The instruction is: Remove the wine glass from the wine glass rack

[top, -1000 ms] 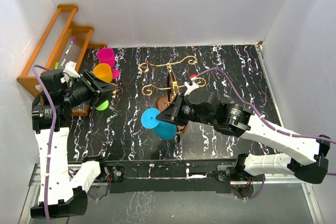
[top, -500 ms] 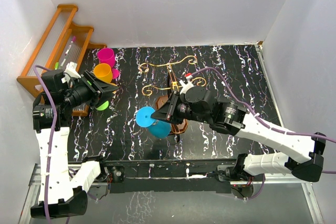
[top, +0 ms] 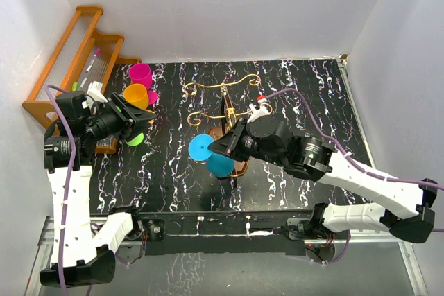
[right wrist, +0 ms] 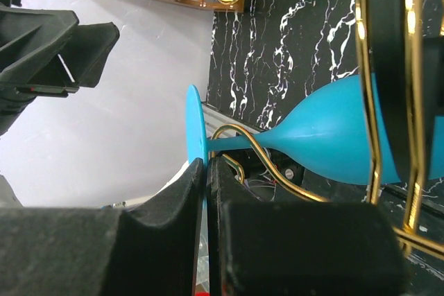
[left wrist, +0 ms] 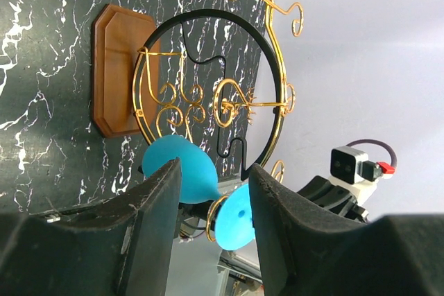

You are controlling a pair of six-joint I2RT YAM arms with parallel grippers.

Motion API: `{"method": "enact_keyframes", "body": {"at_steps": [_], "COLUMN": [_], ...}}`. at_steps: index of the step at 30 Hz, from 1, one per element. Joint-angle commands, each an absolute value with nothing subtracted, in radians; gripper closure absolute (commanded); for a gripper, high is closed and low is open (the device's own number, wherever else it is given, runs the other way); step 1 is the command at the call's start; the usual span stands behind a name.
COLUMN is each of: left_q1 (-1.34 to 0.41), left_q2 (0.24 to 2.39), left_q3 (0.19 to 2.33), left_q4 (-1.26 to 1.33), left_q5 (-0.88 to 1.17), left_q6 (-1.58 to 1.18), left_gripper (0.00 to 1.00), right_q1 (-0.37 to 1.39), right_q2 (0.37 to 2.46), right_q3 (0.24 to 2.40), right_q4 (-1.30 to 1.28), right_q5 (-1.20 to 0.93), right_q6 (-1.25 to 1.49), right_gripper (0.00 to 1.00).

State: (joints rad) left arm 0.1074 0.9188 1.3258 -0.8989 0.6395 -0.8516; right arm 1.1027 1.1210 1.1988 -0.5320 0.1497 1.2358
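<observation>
The blue wine glass lies sideways at the front of the wine glass rack. The rack has a brown wooden base and gold wire arms. My right gripper is shut on the rim of the glass's round foot. The glass's stem runs through a curled gold wire end. My left gripper is open and empty at the table's left, pointing at the rack. Its view shows the blue glass far off between the fingers.
A stepped orange-brown wooden shelf stands at the back left. A pink cup, an orange cup and a green cup sit beside my left gripper. White walls close in on three sides.
My right gripper carried the blue glass a little to the left, then back right and slightly away. It has stayed shut on the foot. The left arm has not moved.
</observation>
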Motion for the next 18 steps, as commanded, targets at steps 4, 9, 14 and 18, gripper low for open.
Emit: {"method": "enact_keyframes", "body": {"at_steps": [4, 9, 14, 18], "left_q1": [0.104, 0.105, 0.105, 0.105], "left_q2": [0.937, 0.953, 0.976, 1.000], "left_q3": [1.346, 1.353, 1.360, 1.374], "left_q4": [-0.898, -0.889, -0.861, -0.849], "left_q5": [0.662, 0.657, 0.657, 0.655], "left_q6": [-0.840, -0.833, -0.846, -0.848], "left_gripper": [0.58, 0.58, 0.58, 0.58], "right_q1": [1.101, 1.101, 1.101, 1.101], "right_q2": [1.022, 0.986, 0.957, 0.939], "right_q3": [1.214, 1.200, 1.188, 1.191], "right_q4": [-0.554, -0.580, -0.610, -0.630], "right_q5": [0.213, 0.068, -0.102, -0.271], "right_q6": [1.248, 1.228, 1.206, 1.198], "right_gripper": [0.92, 0.92, 0.92, 0.92]}}
